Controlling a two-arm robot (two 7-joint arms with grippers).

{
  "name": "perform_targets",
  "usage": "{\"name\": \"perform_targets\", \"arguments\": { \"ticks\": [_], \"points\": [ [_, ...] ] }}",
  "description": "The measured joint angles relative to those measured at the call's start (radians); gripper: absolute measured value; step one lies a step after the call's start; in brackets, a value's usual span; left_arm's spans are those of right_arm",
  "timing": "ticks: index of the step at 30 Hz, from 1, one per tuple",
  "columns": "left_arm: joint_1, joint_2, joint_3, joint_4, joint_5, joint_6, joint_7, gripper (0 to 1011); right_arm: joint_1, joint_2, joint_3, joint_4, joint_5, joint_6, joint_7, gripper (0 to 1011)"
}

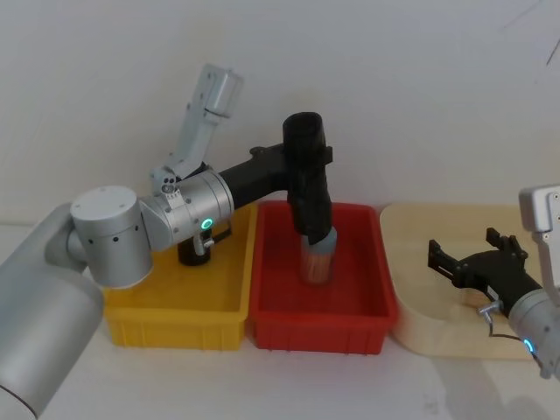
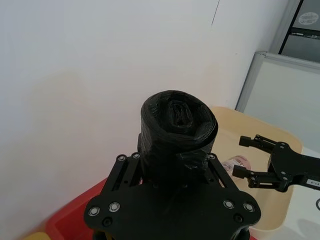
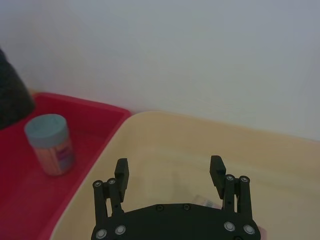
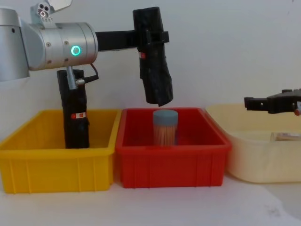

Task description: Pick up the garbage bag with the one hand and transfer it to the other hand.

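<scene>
The left hand [image 4: 151, 38] clamps the bag [image 4: 156, 82], hung over the red bin [image 4: 171, 162]. At its 3 o'clock the right hand [image 1: 440, 260] hovers wide open. Handover is due: carry the bag into it.

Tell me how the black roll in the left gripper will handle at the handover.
Probably fairly stiff: the garbage bag hangs tilted from the left gripper without sagging. Its crinkly plastic may be slippery, so the open right gripper should clamp firmly.
</scene>
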Motion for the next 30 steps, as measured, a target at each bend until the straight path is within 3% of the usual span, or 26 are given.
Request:
{"name": "perform_targets", "arguments": {
  "ticks": [16,30],
  "points": [
    [-0.021,-0.014,0.015,0.033,0.002,-0.015,-0.015,371,0.007,0.015,-0.036,-0.038,0.05,-0.012,0.113,999],
    [-0.026,-0.018,0.018,0.042,0.003,-0.019,-0.018,371,0.069,-0.008,-0.105,-0.014,0.094,-0.04,0.217,999]
  ]
}}
